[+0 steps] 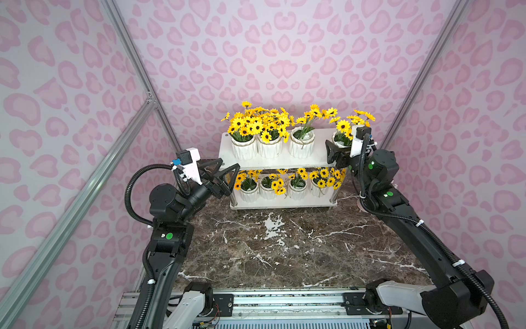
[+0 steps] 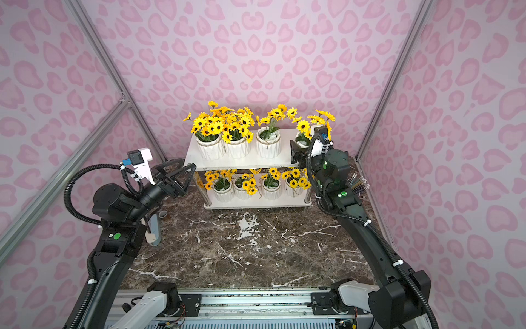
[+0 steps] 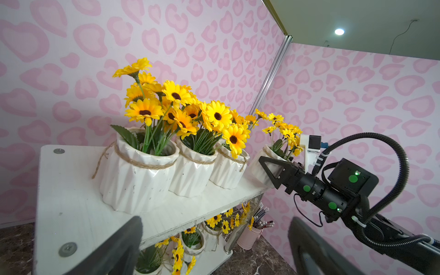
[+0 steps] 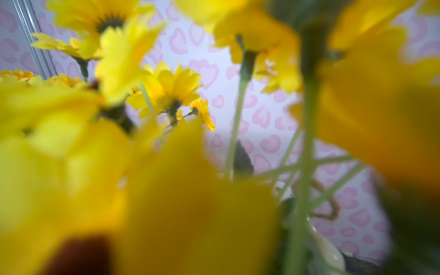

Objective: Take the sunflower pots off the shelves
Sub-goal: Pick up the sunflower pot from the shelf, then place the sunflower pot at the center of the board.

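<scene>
White sunflower pot [image 3: 257,166] at the shelves' [image 1: 227,151] right end — right gripper [image 1: 332,153] has closed on it and holds it; left gripper [image 1: 230,163] waits unclenched, empty.

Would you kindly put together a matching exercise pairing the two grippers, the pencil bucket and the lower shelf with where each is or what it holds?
Things: 1 left gripper; 2 right gripper; 3 pink pencil bucket; 4 lower shelf.
Descriptions: A on the marble table, beside the right end of the shelves; B carries four sunflower pots; C fingers wide apart, at the left end of the shelves; D at the upper rightmost pot.
Pairs: 1-C; 2-D; 3-A; 4-B.
</scene>
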Action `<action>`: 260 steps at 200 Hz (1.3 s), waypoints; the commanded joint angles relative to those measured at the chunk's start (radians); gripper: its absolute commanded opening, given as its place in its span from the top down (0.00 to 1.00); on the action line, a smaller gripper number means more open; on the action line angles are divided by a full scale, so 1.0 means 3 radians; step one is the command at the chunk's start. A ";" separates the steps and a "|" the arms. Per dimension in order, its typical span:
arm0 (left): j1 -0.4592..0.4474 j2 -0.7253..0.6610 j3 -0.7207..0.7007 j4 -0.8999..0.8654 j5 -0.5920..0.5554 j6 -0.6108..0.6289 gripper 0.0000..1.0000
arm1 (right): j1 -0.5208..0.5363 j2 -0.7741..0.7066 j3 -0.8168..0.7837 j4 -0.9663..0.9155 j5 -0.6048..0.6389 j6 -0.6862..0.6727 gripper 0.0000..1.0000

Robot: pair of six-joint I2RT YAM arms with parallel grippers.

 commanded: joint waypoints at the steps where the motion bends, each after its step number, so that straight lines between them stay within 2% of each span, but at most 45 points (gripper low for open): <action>1: 0.0001 -0.0004 0.0009 0.0069 -0.0038 -0.0043 0.03 | 0.0013 -0.0095 -0.0004 0.0301 0.0025 0.0053 1.00; 37: 0.0000 -0.0023 -0.0014 0.0052 -0.0072 -0.0039 0.03 | 0.0157 -0.0340 -0.0201 0.0315 0.0026 0.0065 1.00; 74: -0.0001 -0.0036 -0.0035 0.0037 -0.0086 -0.0049 0.02 | 0.0452 -0.0600 -0.0432 0.0340 0.0147 -0.0009 1.00; 109: 0.0000 -0.0074 -0.0068 0.0029 -0.0108 -0.0054 0.03 | 0.0722 -0.0844 -0.0755 0.0485 0.0050 0.0043 1.00; 158: 0.0002 -0.0152 -0.0174 -0.0085 -0.0178 -0.0044 0.03 | 0.1532 -0.0895 -0.1215 0.0851 0.0136 -0.0160 1.00; 199: 0.0000 -0.0345 -0.0426 -0.0288 -0.0532 -0.0081 0.03 | 0.2021 -0.0505 -0.1630 0.1633 0.0119 -0.0090 1.00; 230: 0.0000 -0.0573 -0.0655 -0.0435 -0.0892 -0.0181 0.03 | 0.2223 0.0151 -0.1626 0.2077 -0.0012 0.0023 1.00; 260: 0.0002 -0.0781 -0.0819 -0.0492 -0.1049 -0.0253 0.03 | 0.2358 0.0804 -0.1463 0.2424 -0.0162 -0.0015 1.00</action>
